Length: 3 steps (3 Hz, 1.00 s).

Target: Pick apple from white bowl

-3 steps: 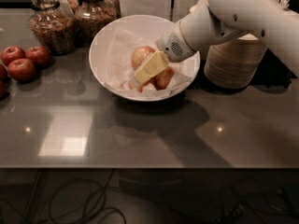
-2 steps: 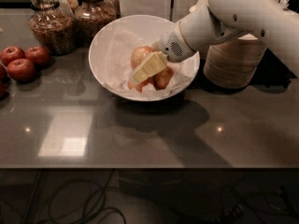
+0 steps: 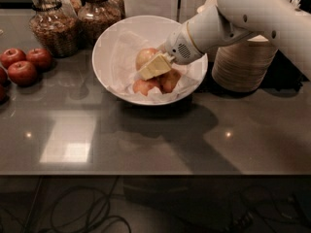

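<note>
The white bowl point(image 3: 104, 47), lined with crinkled white paper, stands on the grey counter at centre back. In it lies the large pale yellow-gold apple point(image 3: 145, 56) with a rosy blush, with two smaller yellow-red apples point(image 3: 146, 86) in front of it. My gripper point(image 3: 154, 67) reaches into the bowl from the right on the white arm point(image 3: 252, 8). Its cream-coloured tip lies over the right front side of the large apple and hides part of it.
Several dark red apples point(image 3: 22, 72) lie at the counter's left edge. Glass jars point(image 3: 51, 28) of dark food stand at the back left. A stack of tan disposable bowls point(image 3: 243, 62) stands right of the white bowl, under the arm.
The gripper has stayed at the large apple in the bowl, shifting only very slightly. The apples and the bowl have not moved.
</note>
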### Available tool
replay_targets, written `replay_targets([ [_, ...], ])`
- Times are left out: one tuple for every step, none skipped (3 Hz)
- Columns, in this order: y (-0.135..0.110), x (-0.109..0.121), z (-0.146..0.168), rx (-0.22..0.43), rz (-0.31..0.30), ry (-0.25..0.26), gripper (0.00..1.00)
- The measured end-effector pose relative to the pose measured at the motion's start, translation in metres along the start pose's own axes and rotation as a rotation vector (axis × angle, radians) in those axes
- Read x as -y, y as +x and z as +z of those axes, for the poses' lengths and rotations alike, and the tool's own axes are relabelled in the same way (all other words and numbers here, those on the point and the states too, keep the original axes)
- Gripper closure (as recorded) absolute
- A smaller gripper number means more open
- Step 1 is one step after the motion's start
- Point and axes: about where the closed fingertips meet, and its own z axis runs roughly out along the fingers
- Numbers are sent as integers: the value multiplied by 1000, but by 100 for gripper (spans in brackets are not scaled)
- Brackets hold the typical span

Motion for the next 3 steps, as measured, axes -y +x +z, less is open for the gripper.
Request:
replay_targets([
  [0,0,0,0,-1,-1,89],
  [-15,-6,-12,8,-48,4,100],
  [-40,-14,-28,47,-114,-10,100],
])
